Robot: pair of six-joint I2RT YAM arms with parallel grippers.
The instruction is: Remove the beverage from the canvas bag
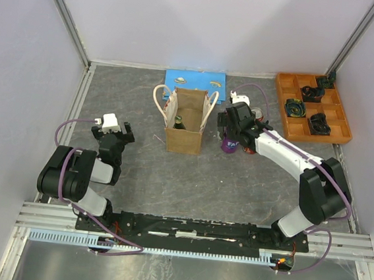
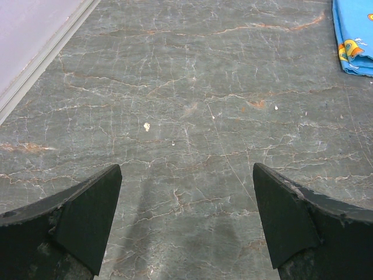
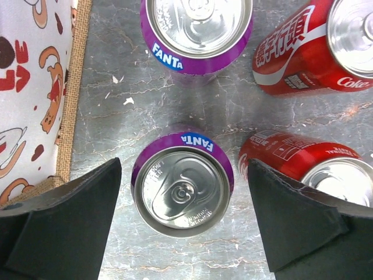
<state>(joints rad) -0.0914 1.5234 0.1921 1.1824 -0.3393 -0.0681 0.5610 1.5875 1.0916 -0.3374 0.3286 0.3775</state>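
The tan canvas bag (image 1: 186, 132) stands upright mid-table, its cream rope handles up. A dark green drink (image 1: 179, 121) shows inside its open top. My right gripper (image 1: 233, 132) is to the right of the bag, open, its jaws on either side of a standing purple Fanta can (image 3: 182, 186) without touching it. The bag's printed side wall (image 3: 35, 87) fills the left of the right wrist view. My left gripper (image 1: 112, 135) is open and empty over bare table, left of the bag; it also shows in the left wrist view (image 2: 186, 175).
A second Fanta can (image 3: 197, 29) and two red Coke cans (image 3: 315, 41) (image 3: 309, 163) stand close around the right gripper. A folded blue cloth (image 1: 196, 81) lies behind the bag. An orange compartment tray (image 1: 293, 127) with dark parts sits at the back right.
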